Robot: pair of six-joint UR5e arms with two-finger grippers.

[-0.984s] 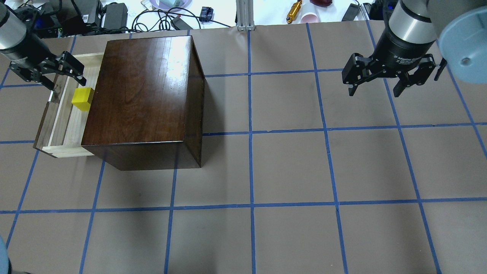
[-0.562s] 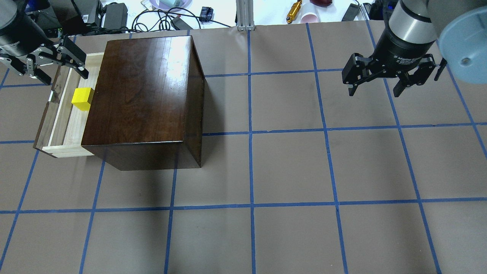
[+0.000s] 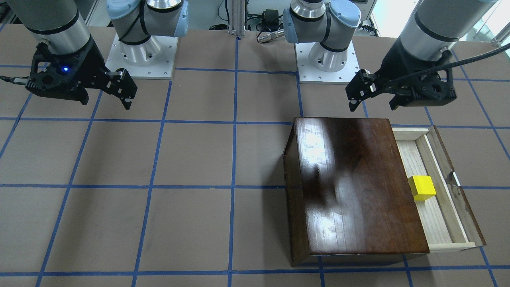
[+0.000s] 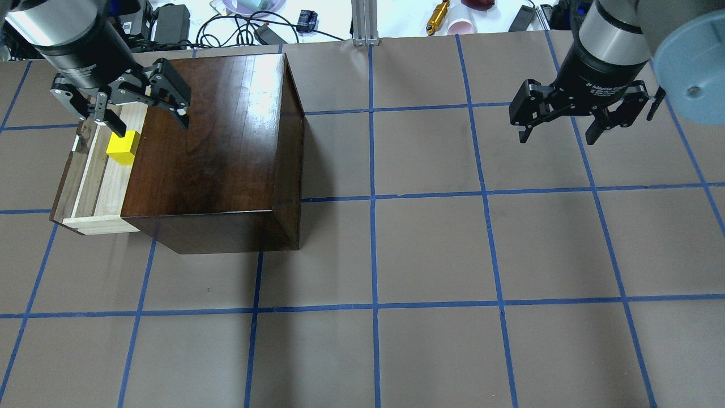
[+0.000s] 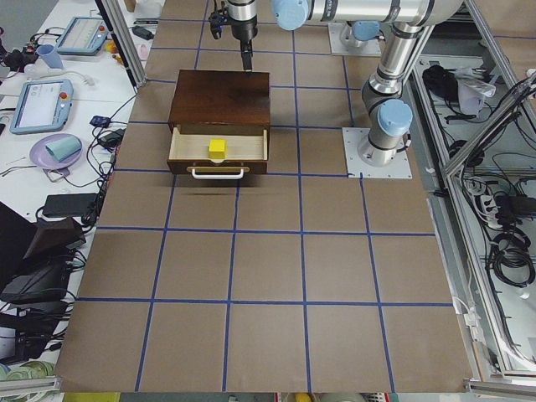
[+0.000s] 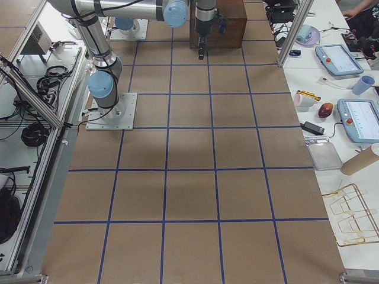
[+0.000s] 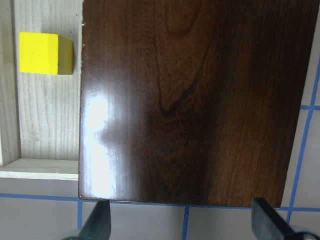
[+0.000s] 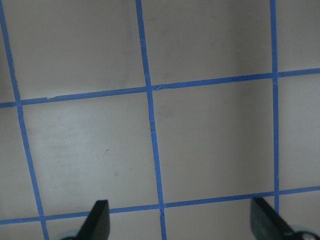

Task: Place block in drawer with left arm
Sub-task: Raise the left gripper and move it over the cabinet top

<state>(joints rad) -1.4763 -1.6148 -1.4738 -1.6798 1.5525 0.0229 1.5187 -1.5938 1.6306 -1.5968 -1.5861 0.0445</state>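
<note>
We find the block (image 4: 123, 146) at the upper left of the overhead view, resting on the pale floor of the drawer (image 4: 90, 190); it sits close to the opening of the wooden box (image 4: 221, 141) and apart from the drawer's dark front panel; no finger touches it.

The drawer stands pulled out from the box, so that its floor is exposed from above; this is why the block can lie there unobstructed.

The left gripper (image 4: 144, 120) hangs above the far end of the drawer and the adjoining box corner; its jaws are spread wide and hold nothing; in the left wrist view the fingertips (image 7: 100, 220) show at the bottom edge, with the box top between them and the block at the upper left, well clear of both.

The right gripper (image 4: 558, 137) is at the upper right of the overhead view, above the bare table (image 4: 430, 249); its jaws are likewise spread and empty; we judge it parked there so as not to cross the left arm's path.

We judge the placement itself complete, since the block lies in the drawer and is released; the task sentence does not call for shutting the drawer.
</note>
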